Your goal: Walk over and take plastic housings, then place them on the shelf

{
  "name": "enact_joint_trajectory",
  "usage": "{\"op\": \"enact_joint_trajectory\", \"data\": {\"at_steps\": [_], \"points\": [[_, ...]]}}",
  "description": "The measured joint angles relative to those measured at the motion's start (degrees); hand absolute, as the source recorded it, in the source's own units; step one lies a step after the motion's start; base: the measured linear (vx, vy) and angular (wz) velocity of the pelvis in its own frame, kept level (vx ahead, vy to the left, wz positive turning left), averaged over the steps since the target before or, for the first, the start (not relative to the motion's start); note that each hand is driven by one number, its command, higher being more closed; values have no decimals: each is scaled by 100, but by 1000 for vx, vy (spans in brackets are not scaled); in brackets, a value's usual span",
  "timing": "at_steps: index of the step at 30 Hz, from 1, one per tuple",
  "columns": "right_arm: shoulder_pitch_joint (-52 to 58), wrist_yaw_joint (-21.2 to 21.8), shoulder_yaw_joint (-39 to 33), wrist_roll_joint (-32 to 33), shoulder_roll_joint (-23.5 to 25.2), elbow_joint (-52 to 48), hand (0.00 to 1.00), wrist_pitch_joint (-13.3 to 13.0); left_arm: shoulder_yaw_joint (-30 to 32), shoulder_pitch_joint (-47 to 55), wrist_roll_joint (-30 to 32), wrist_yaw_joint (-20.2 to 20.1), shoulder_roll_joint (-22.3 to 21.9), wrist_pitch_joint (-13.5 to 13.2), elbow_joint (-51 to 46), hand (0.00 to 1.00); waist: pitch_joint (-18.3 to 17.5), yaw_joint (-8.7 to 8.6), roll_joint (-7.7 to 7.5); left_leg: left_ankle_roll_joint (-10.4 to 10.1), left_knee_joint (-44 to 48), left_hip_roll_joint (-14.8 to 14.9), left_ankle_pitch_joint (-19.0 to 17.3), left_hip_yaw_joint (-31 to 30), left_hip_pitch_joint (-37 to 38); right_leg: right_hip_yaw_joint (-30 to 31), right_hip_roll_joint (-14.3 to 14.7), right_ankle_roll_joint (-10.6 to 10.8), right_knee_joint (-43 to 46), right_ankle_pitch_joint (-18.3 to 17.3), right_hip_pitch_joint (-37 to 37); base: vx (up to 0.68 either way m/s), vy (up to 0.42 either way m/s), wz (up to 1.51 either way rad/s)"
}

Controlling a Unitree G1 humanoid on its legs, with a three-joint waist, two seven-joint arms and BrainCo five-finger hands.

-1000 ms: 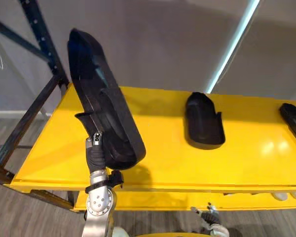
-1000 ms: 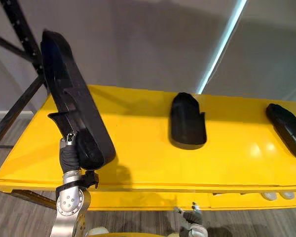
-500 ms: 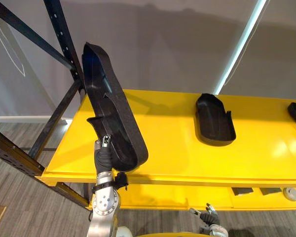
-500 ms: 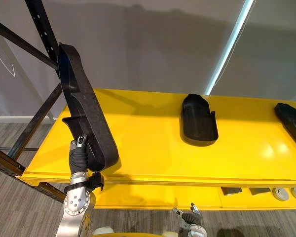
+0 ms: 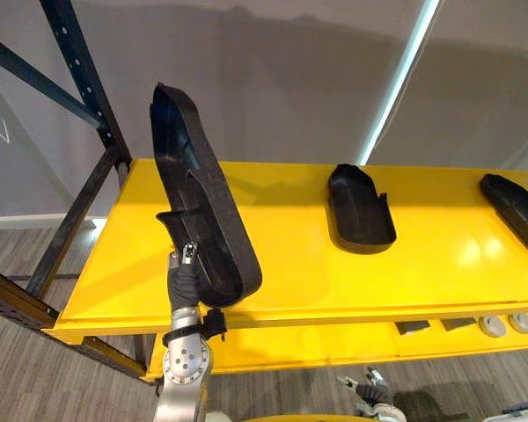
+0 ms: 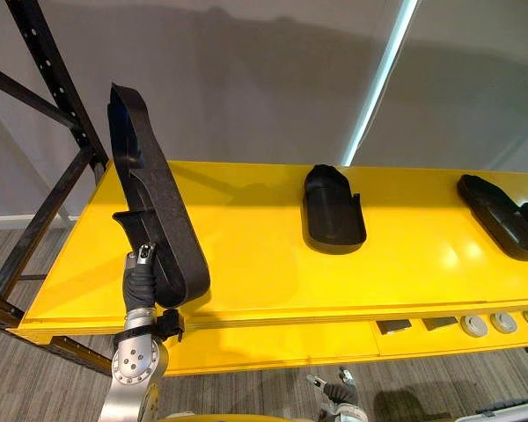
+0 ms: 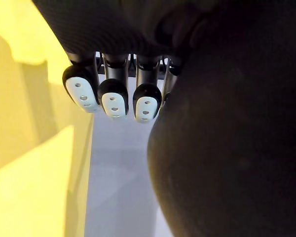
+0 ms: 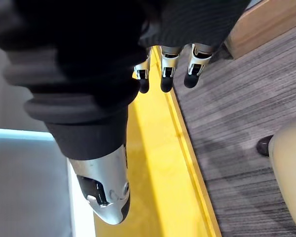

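A long black plastic housing (image 5: 199, 204) stands nearly upright over the left part of the yellow shelf (image 5: 299, 277). My left hand (image 5: 185, 280) is shut on its lower end. In the left wrist view the fingers (image 7: 112, 97) curl beside the dark housing (image 7: 232, 148). Two more black housings lie on the shelf: a short one (image 5: 361, 209) in the middle and another (image 5: 514, 201) at the far right. My right hand (image 6: 335, 392) hangs low below the shelf's front edge, its fingers (image 8: 168, 70) relaxed and holding nothing.
A dark blue rack upright (image 5: 81, 81) with diagonal braces stands at the shelf's left end. Small round and dark parts (image 5: 502, 324) sit on a lower level at the right. A grey wall (image 5: 273, 79) runs behind the shelf. Grey wood-look floor (image 8: 237, 128) lies below.
The camera has swung, so the whole picture has shifted and more of the far right housing shows. My left hand keeps the long housing upright in the same hold.
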Motion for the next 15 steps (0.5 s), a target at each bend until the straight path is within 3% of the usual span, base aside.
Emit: {"op": "enact_joint_trajectory", "data": {"at_steps": [6, 15], "points": [[220, 121, 5, -77, -1, -5, 0, 1, 287, -197, 489, 25, 233, 391, 256, 100, -166, -9, 0, 12, -219, -27, 108, 122, 61, 79, 18, -1, -284, 225, 28, -56, 8, -9], [208, 250, -2, -220, -17, 151, 0, -3, 892, -1366, 1130, 181, 681, 908, 730, 100, -250, -39, 40, -58, -603, -118, 367, 168, 207, 189, 54, -15, -542, 361, 82, 9, -10, -3]]}}
